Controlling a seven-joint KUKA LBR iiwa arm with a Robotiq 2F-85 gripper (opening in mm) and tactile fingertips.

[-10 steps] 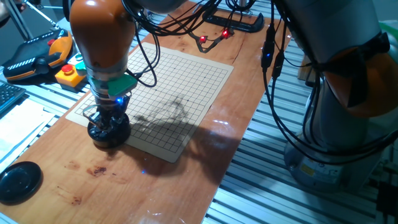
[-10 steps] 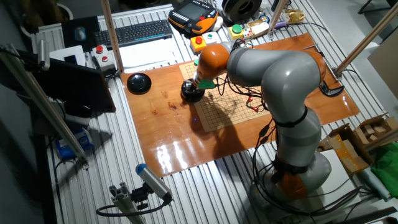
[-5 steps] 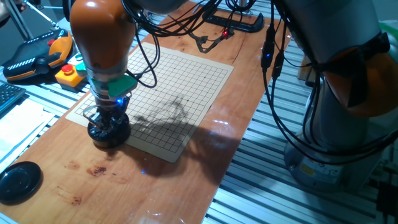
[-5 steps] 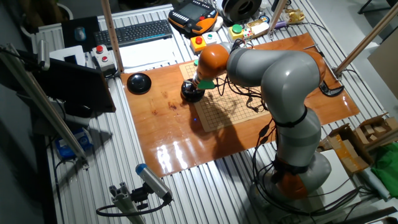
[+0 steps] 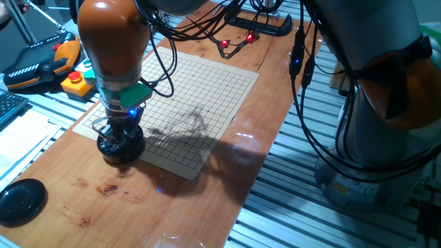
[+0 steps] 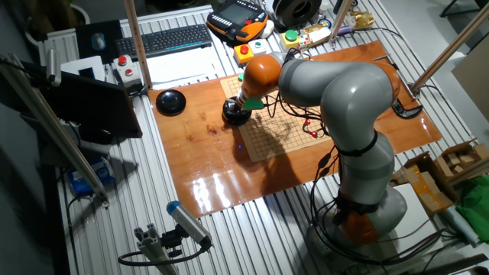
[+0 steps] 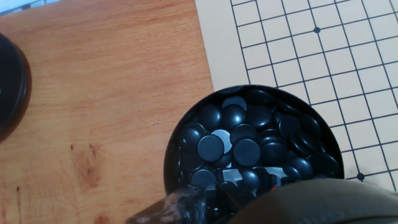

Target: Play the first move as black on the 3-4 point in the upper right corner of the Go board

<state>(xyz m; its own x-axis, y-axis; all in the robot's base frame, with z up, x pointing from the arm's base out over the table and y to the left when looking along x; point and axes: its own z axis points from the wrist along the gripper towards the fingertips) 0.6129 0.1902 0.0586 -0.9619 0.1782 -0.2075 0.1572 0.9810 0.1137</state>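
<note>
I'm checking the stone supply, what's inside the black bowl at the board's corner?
The bowl holds a heap of glossy black stones. The gripper covers its near part, so whether a stone is already pinched there can't be seen.

bowl (image 7: 252, 149) on board (image 7: 298, 56) corner | stones (image 7: 211, 146) in bowl | lid (image 5: 22, 200) apart on table (image 5: 138, 207)

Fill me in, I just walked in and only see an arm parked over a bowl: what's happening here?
The arm's end effector hangs low over the bowl of black stones, which sits on one edge of the Go board. The board carries no stones. The bowl's lid lies apart on the table. Whether a stone is gripped cannot be told.
</note>
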